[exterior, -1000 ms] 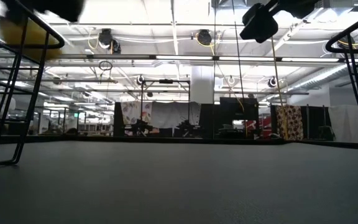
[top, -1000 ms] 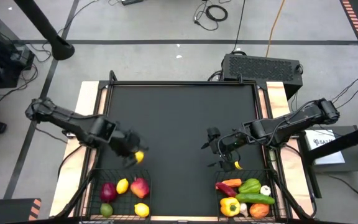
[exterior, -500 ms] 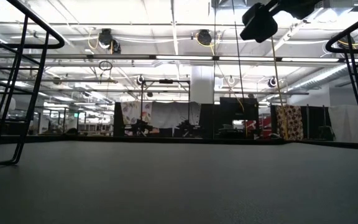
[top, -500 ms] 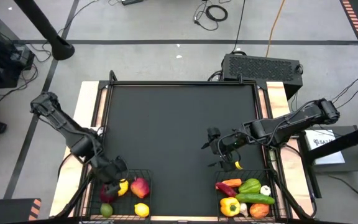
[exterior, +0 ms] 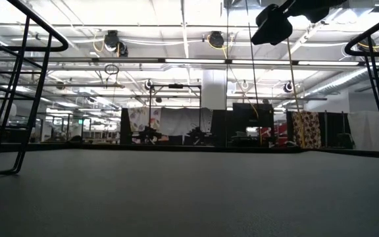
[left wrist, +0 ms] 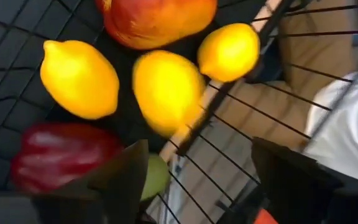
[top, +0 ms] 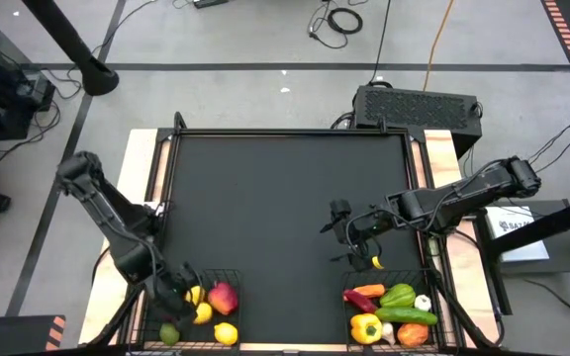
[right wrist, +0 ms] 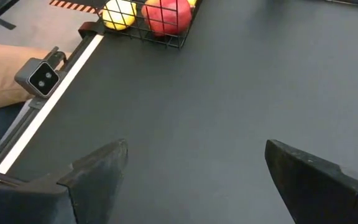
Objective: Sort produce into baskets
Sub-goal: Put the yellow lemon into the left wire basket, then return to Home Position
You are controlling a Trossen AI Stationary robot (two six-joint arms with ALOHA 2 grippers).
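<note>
Left gripper [top: 171, 295] hung over left basket [top: 228, 274], fingers spread wide, holding nothing; a lemon [left wrist: 168, 90] lay loose just beyond them beside apple [top: 223, 297]. Right gripper [right wrist: 194, 177] waited near right basket [top: 438, 297], open & empty. Table center bare, so sorting looked abt done; nothing loose outside right basket's far edge.

Two dark jointed arms, rounded joints; each tool [top: 174, 294] [top: 349, 237] with flat black fingers.
</note>
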